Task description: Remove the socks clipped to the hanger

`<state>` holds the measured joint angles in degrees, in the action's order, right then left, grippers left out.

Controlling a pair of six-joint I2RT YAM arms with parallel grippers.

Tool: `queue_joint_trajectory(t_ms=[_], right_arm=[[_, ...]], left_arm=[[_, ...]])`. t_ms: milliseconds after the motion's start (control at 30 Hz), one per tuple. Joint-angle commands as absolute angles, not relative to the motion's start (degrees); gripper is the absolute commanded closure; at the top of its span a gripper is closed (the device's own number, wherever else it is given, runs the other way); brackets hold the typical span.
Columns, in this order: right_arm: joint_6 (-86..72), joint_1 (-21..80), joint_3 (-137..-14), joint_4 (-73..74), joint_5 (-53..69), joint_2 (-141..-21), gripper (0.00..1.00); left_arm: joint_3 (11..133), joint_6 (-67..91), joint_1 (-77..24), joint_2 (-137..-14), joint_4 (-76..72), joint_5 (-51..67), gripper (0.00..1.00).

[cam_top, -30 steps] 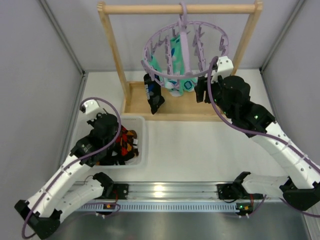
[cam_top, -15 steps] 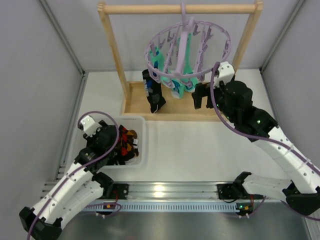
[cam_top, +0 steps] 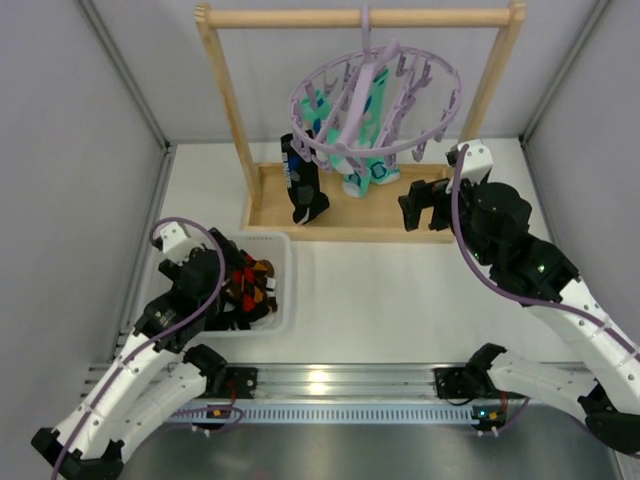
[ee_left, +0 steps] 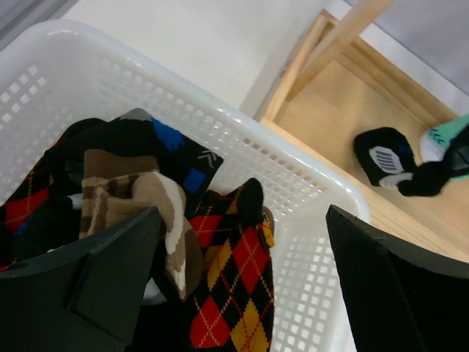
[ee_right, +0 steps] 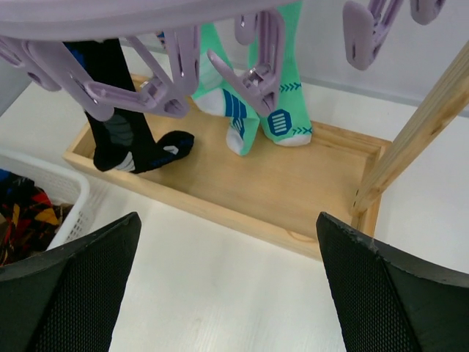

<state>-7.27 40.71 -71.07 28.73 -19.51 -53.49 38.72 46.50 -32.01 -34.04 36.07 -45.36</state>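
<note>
— What is the left gripper (ee_left: pixel 242 282) doing?
— It is hanging over the white basket (ee_left: pixel 308 183) with its jaws spread wide, and it is holding nothing.

— And what is lying under it?
— Argyle socks (ee_left: pixel 231 293) in red, orange and black are resting in the basket directly below it, between its two fingers. A brown-and-cream sock (ee_left: pixel 139 194) is lying on the pile toward its left finger.

— Is the right gripper (ee_right: pixel 231 286) gripping anything?
— No. Its jaws are also standing fully apart and empty, above the table (cam_top: pixel 380 290) and apart from every sock.

— Where is the hanger (ee_right: pixel 110 18) sitting relative to it?
— The lavender ring is hanging ahead of and above the right gripper, its clips dangling down. Its hook is resting over the wooden rail (cam_top: pixel 360 17).

— Which socks are still hanging there?
— Two teal-mint socks (ee_right: pixel 282 110) are dangling straight ahead of the right gripper, their toes reaching down to the wooden base (ee_right: pixel 308 198). A dark sock (ee_right: pixel 121 136) is hanging ahead and to its left, with its foot lying on that same base.

— Is either gripper touching the hanger?
— Neither one is touching it. The left gripper is well away from it, and the right one is staying just short of it.
</note>
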Motion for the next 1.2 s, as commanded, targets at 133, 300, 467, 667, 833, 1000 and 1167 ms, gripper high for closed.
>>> queue_joint_trajectory(t_ms=[133,300,467,667,833,1000,1167], right_arm=[[-7.03,39.73,-70.14,28.74,-20.3,-50.8,0.01],[-6.5,39.73,-70.14,28.83,-19.95,-50.1,0.01],[-6.24,39.73,-69.87,28.92,-19.78,-50.18,0.01],[-6.68,39.81,-69.08,28.56,-16.36,-49.49,0.0],[-5.89,39.73,-67.77,27.95,-12.31,-48.08,0.0],[-5.01,39.73,-66.45,27.25,-8.36,-45.88,0.01],[-4.57,39.73,-65.04,25.58,-5.19,-43.24,0.01]], left_arm=[[44.91,41.13,-31.73,-34.37,35.07,-39.99,0.02],[45.26,42.54,-31.73,-33.22,34.89,-41.57,0.02],[45.44,31.05,-31.73,-37.17,19.29,-25.73,0.02],[40.44,14.69,-31.38,-48.94,-10.57,-12.13,0.02],[35.78,13.62,-22.34,-60.52,-28.88,5.68,0.02],[37.87,15.82,-14.95,-74.42,-43.83,20.9,0.02],[45.78,18.71,-14.85,-86.55,-45.61,30.84,0.05]])
